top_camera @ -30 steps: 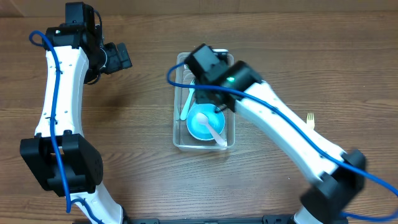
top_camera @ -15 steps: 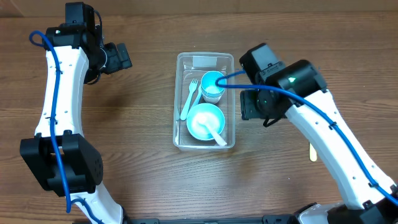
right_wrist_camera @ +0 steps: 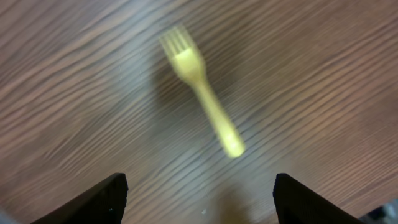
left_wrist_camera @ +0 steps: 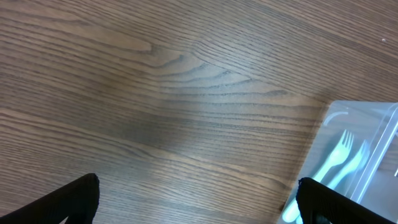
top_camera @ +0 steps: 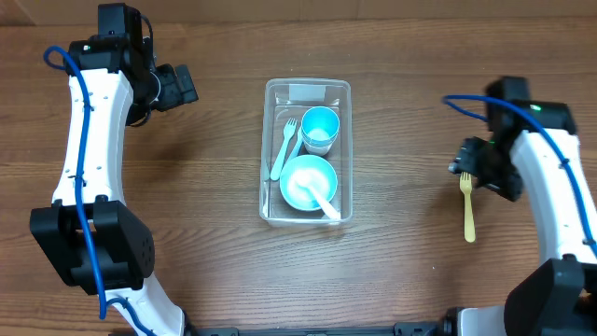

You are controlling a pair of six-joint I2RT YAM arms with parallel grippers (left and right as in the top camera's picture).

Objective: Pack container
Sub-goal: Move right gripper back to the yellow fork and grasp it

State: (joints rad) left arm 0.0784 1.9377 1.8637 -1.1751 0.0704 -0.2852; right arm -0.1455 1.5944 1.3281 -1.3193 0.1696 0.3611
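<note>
Right end effector [right_wrist_camera: 200, 182] spread wide over one yellow fork [right_wrist_camera: 202, 102].

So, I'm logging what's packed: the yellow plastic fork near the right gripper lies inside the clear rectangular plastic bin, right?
No. The yellow plastic fork near the right gripper lies on the wooden table, well outside the clear rectangular plastic bin, as the overhead view shows.

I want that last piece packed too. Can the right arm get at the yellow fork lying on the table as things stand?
Probably yes. The right gripper hangs open just over the fork, which lies alone on the bare table with nothing covering it.
</note>
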